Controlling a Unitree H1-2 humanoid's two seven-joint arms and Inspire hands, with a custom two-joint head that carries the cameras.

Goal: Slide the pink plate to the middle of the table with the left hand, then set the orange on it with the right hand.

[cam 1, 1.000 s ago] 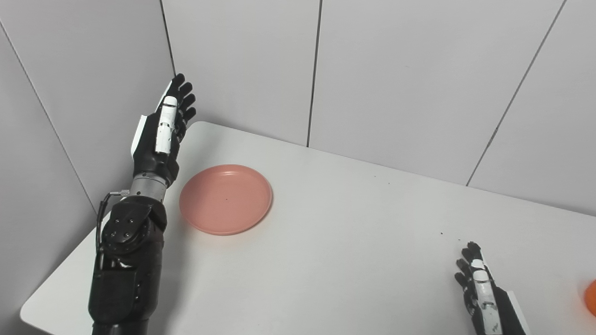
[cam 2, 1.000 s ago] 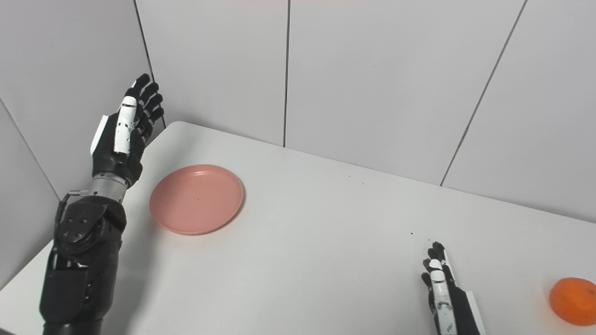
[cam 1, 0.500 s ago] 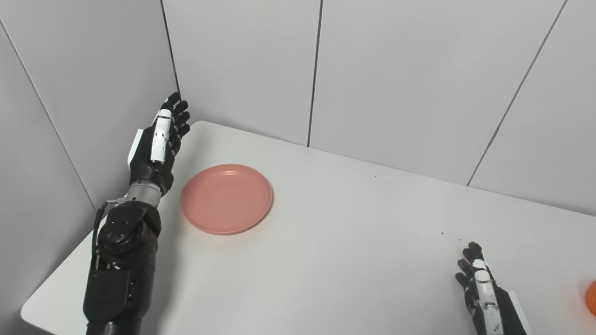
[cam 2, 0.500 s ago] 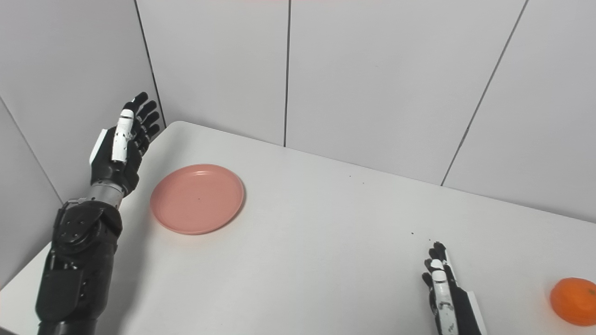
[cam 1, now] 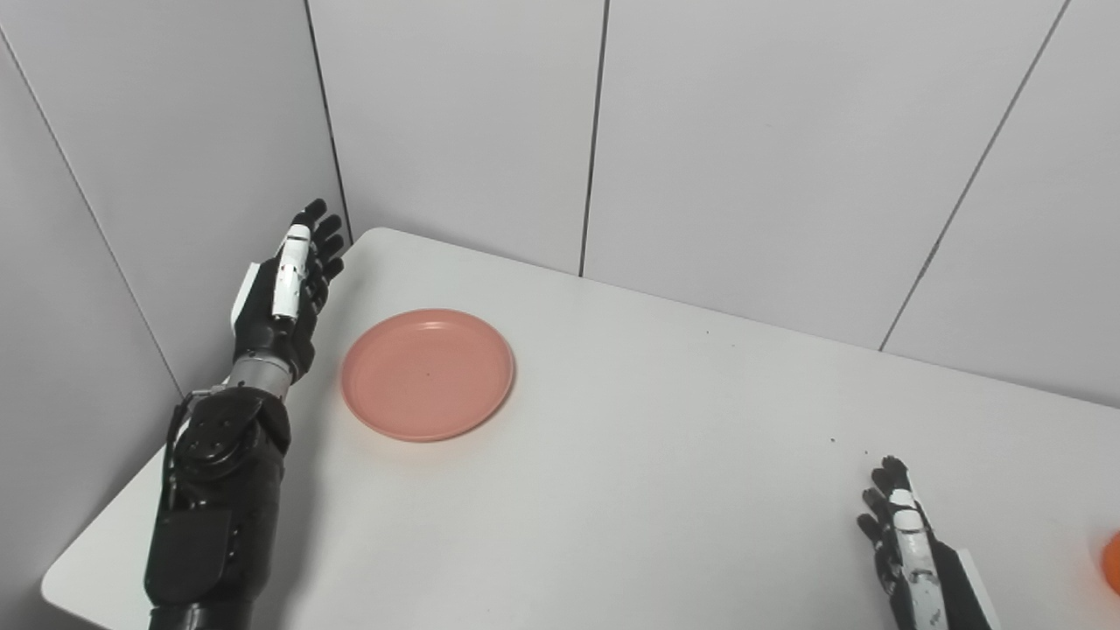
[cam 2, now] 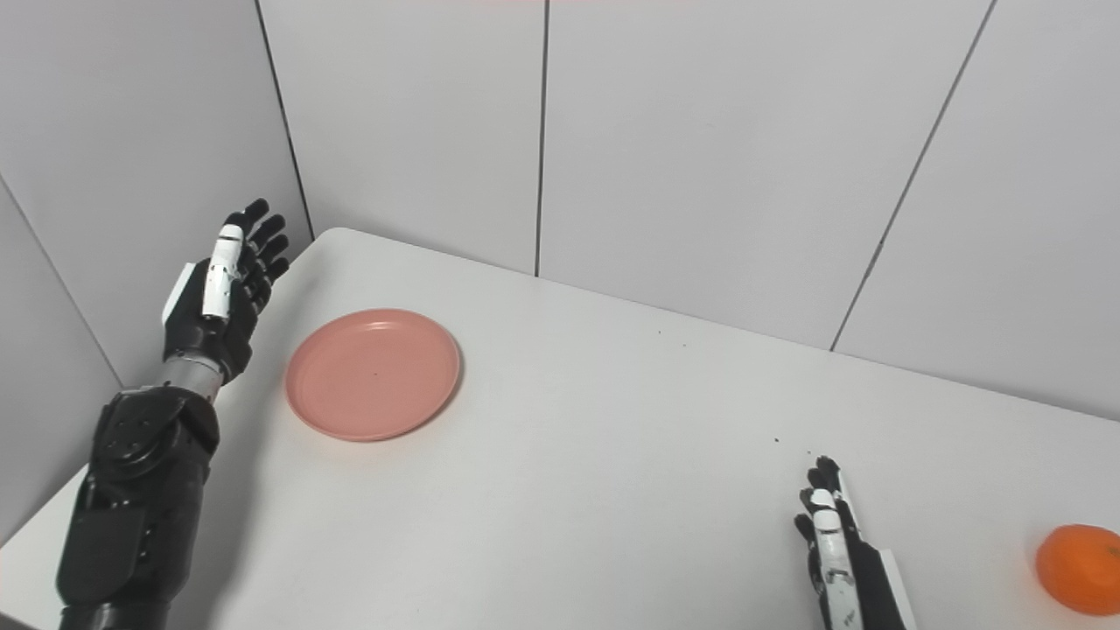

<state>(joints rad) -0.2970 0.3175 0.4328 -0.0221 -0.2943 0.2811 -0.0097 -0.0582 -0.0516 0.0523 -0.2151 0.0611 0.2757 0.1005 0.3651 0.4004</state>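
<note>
Hovering empty with fingers spread, the left hand (cam 1: 284, 284) sat at the plate's (cam 1: 427, 374) nine o'clock; the right hand (cam 2: 836, 560), also open, rested on the counter (cam 1: 656, 455).

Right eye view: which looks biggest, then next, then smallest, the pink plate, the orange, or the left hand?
1. Pink plate, widest by far.
2. Left hand, though it is raised nearer the camera, so less sure.
3. Orange, smallest, partly cut off at the edge.

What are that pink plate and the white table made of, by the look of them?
The pink plate looks like plastic or melamine: even matte colour, thin raised rim, only a soft sheen. The table seems a smooth white laminate or coated board, matte with rounded corners. Neither can be settled by sight alone.
</note>
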